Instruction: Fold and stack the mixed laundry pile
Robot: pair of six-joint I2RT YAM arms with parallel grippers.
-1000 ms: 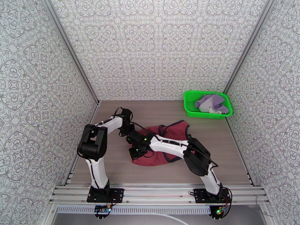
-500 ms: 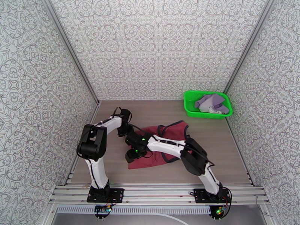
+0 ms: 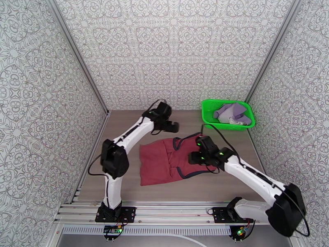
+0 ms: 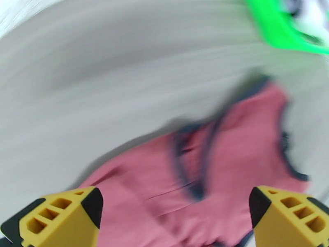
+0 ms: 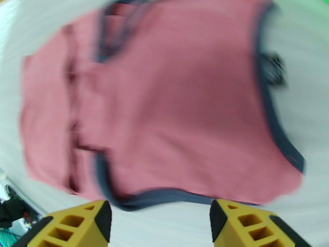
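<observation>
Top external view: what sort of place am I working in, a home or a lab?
Probably a lab test cell: patterned wall panels enclose the wooden table on three sides, with an aluminium mounting rail along its near edge.

- My left arm stretches far forward, its hand just past the far edge of the red tank top, fingers spread wide and empty.
- My right arm reaches in low, its hand over the tank top's right half, fingers apart.
</observation>
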